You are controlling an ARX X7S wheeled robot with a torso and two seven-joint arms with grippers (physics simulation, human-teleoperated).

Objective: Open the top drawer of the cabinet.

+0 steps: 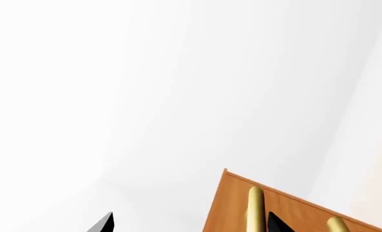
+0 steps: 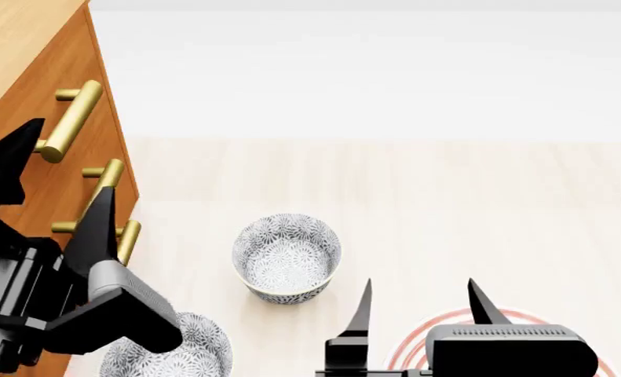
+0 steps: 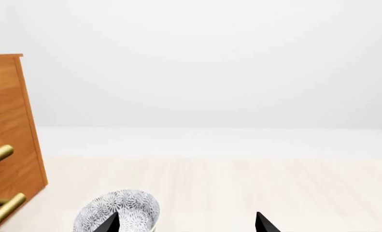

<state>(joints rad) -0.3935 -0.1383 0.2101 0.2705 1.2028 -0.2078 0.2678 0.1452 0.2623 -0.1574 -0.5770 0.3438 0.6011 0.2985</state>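
Observation:
The orange-brown cabinet (image 2: 33,71) stands at the left, drawers shut, three brass handles stacked. The top drawer's handle (image 2: 71,118) is the uppermost. My left gripper (image 2: 53,192) is open in front of the drawer fronts, one fingertip (image 2: 15,149) by the lower end of the top handle. In the left wrist view the gripper (image 1: 191,224) is open, and the top handle (image 1: 255,208) lies between the fingertips, close to one of them and not gripped. My right gripper (image 2: 423,306) is open and empty, low at the front; the right wrist view (image 3: 185,224) shows the same.
A patterned bowl (image 2: 287,258) sits on the pale floor right of the cabinet, another (image 2: 169,353) below my left arm. A red-ringed plate (image 2: 410,349) lies under my right gripper. The two lower handles (image 2: 103,184) (image 2: 129,239) are near the left fingers.

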